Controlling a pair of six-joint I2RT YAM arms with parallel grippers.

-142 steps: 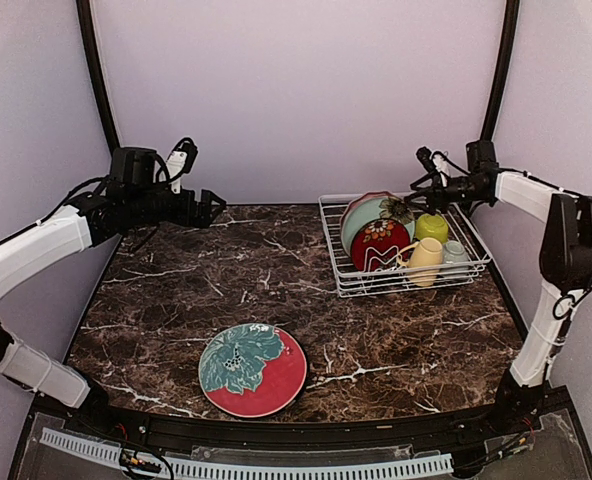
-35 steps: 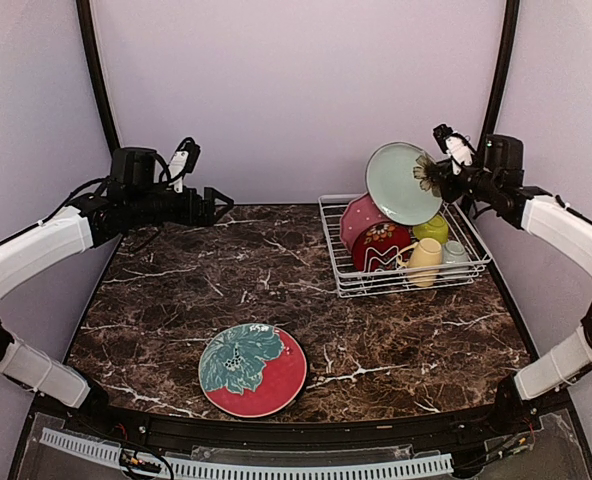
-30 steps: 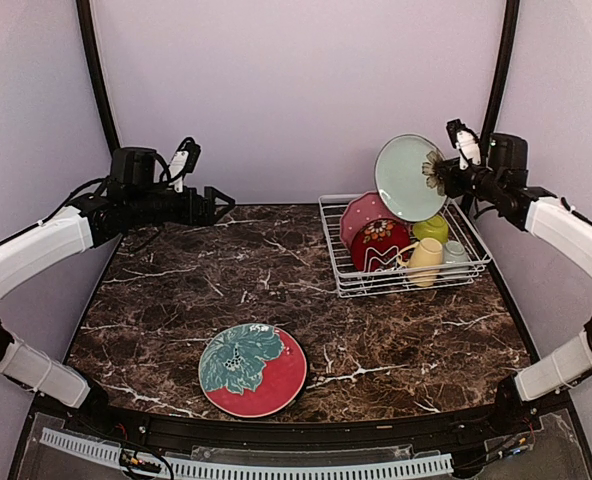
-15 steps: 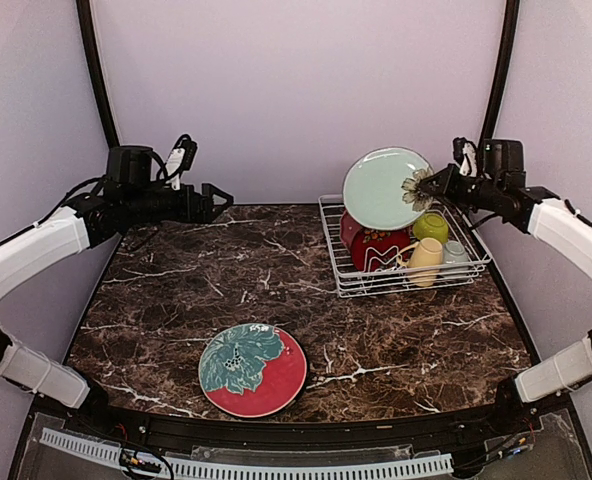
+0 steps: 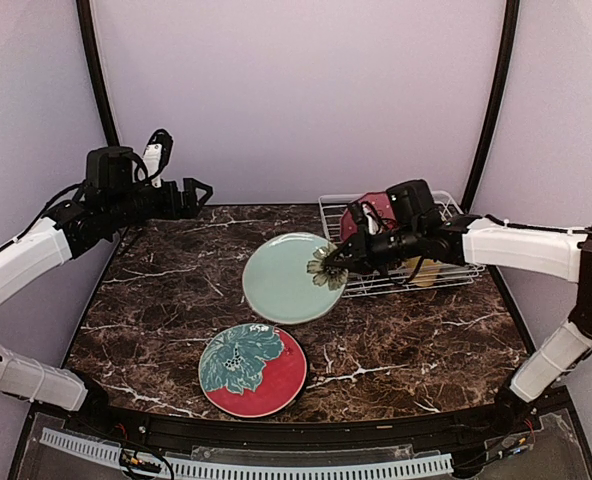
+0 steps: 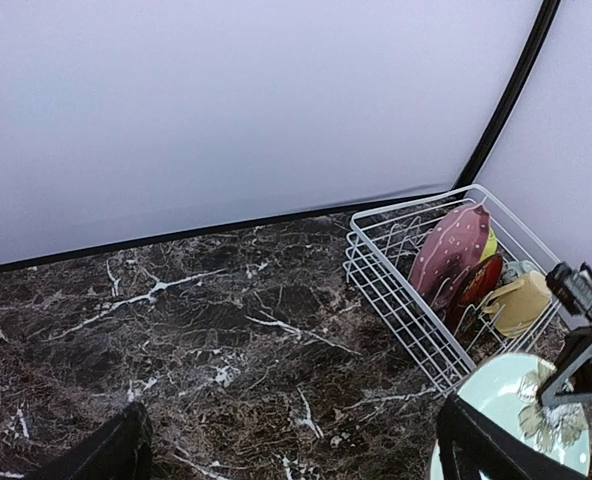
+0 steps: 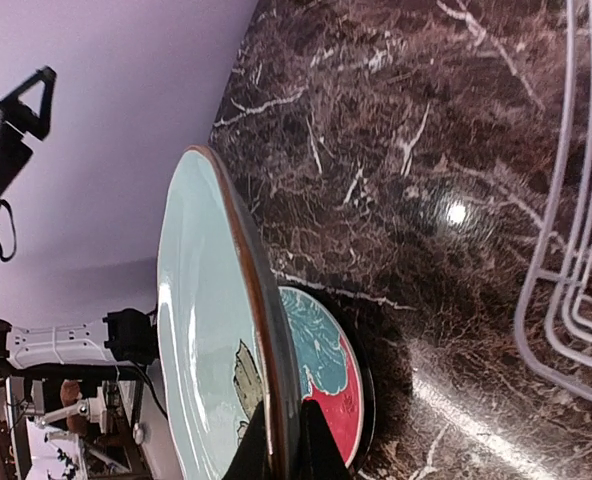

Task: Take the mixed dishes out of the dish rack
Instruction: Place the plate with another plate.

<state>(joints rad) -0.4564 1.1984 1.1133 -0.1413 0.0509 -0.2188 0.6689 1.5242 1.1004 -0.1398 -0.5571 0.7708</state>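
Firmly closed, the right pincer (image 5: 334, 265) clamps the brown-edged rim of a pale teal glazed round plate (image 5: 284, 290), right at a dark painted flower. The plate is smooth and shallow, held tilted above the worktop; the right wrist view catches it nearly edge-on (image 7: 201, 330).

Just below and nearer lies a glossy red round plate with a teal flower (image 5: 253, 370), flat on the dark brown marble worktop with white veins (image 5: 166, 290).

Behind the right arm sits the white wire rectangular dish rack (image 5: 324, 215) at the far right corner, close to the back wall. It carries a pink speckled scalloped plate (image 6: 451, 255) leaning on edge and a pale yellow mug (image 6: 521, 300).

The left pincer (image 5: 198, 190) hangs high over the far left edge with its fingers spread wide and nothing between them. Bare marble stretches across the left and middle.
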